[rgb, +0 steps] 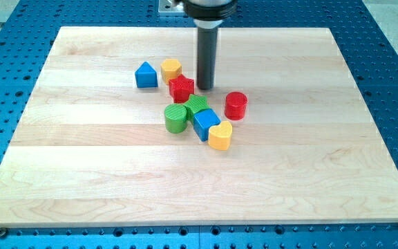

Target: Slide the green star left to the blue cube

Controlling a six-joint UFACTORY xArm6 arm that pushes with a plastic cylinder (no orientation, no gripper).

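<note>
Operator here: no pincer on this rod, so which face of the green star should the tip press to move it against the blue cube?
Hard to say: the green star already touches the blue cube, which sits below-right. My tip is just behind it; pressing its upper edge looks best.

Wooden board (81, 180) lies on blue perforated table (392, 62). Blue triangular block (146, 75) sits far left of cluster, yellow hexagon block (171, 69) just beside it on right. Red star (181, 88) touches yellow hexagon's near right side. Green cylinder (175, 118) stands near left. Red cylinder (235, 105) stands apart, right. Yellow heart (220, 135) nearest to view's bottom.
</note>
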